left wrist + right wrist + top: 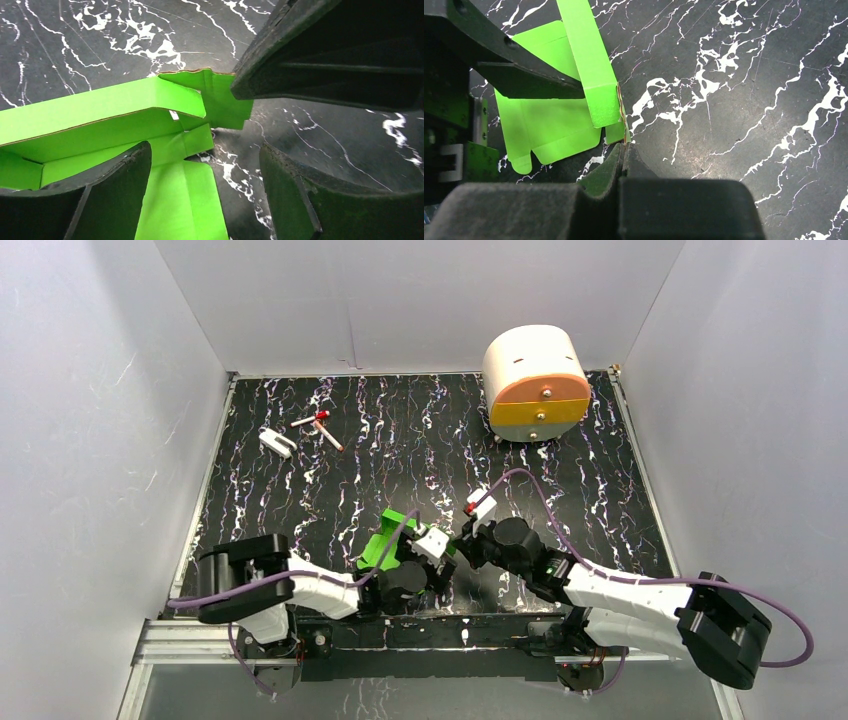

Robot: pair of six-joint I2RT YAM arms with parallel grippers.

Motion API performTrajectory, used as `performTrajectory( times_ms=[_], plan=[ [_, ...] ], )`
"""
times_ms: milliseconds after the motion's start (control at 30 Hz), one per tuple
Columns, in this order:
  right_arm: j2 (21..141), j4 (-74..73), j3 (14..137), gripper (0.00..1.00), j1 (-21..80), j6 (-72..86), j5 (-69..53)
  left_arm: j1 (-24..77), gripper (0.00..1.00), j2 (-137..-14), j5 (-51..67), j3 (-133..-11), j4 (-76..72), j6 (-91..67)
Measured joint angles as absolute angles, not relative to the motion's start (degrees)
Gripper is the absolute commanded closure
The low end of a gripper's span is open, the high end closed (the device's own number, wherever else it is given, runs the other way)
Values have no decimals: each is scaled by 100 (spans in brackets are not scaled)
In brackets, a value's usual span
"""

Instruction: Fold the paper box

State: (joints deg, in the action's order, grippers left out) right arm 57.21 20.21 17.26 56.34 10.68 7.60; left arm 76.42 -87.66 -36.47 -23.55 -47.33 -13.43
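Observation:
The paper box (383,540) is bright green card, partly folded, lying on the black marbled table near the front edge, between my two grippers. In the left wrist view it (100,115) shows one side wall raised and a flap lying flat. My left gripper (205,200) is open, its fingers (100,195) astride that flat flap. My right gripper (625,150) is shut on a small end tab of the box (616,131), at the box's right end. In the top view the left gripper (432,545) and right gripper (462,538) are close together.
A large cream-and-orange rounded drawer unit (535,380) stands at the back right. A small white item (277,443) and red-and-white sticks (320,426) lie at the back left. A small white-and-red piece (481,505) is part of the right gripper. White walls enclose the table.

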Motion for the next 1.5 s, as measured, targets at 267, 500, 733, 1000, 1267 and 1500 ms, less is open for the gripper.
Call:
performTrajectory(
  times_ms=[267,500,733,1000,1267,1500],
  plan=[
    [5581,1942,1726,100,5677,1055,805,7749,31,-9570,-4672,-2711,-4842,-1050],
    [5481,1927,1726,100,5682,1055,847,7749,46,-9751,-5035,-2794,-4917,-880],
    [5435,1826,1726,100,5704,1050,875,7749,65,-9780,-5050,-2821,-4971,-921],
    [5454,1815,1726,100,5745,1050,886,7411,66,-9432,-4646,-2657,-4866,-1529],
    [5693,1898,1723,99,5826,1048,954,7227,64,-9341,-4097,-2456,-4823,-2270],
    [5955,2211,1723,98,5955,1028,1238,7212,59,-9220,-3876,-2224,-4847,-2672]
  ],
)
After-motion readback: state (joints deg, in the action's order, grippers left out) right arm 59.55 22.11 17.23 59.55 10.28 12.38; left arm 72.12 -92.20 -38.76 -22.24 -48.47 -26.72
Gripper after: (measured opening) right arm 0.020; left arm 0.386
